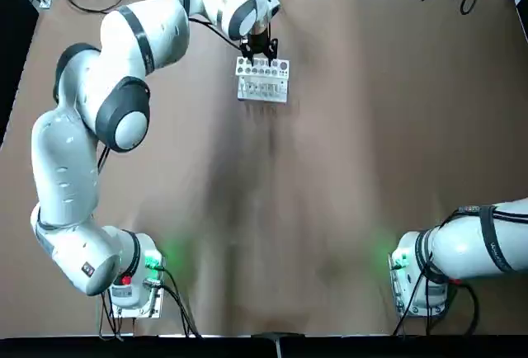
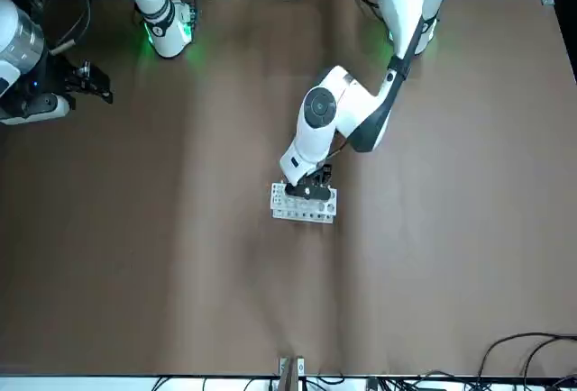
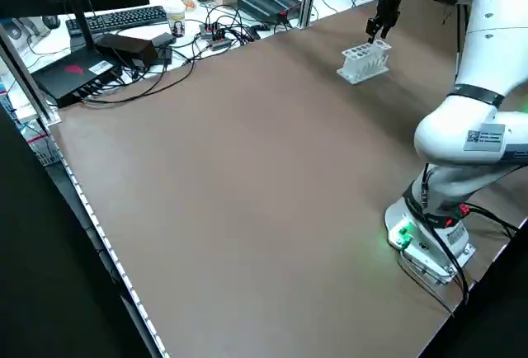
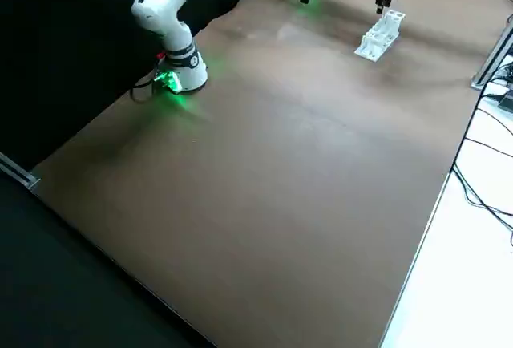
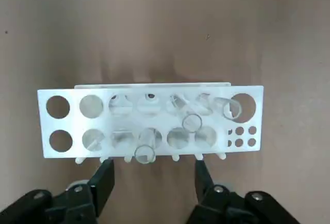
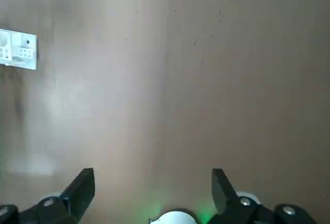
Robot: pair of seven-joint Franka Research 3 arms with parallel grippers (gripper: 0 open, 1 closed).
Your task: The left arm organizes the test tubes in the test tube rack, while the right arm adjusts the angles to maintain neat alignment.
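The white test tube rack (image 1: 262,78) stands at the far middle of the table. Several clear test tubes (image 5: 146,152) sit in its holes, some of them leaning (image 5: 192,122). My left gripper (image 1: 260,47) hovers right above the rack's far edge. The left wrist view shows it (image 5: 152,175) open, with nothing between its fingers (image 5: 103,182) and the rack (image 5: 149,121) just beyond them. My right gripper (image 2: 93,84) hangs open over bare table at the far right, well away from the rack; only a corner of the rack (image 6: 18,49) enters the right wrist view.
The brown table (image 1: 330,193) stretches bare between the rack and the two arm bases (image 1: 136,288) (image 1: 417,280). Cables, a keyboard and boxes (image 3: 124,36) lie beyond the table's far edge.
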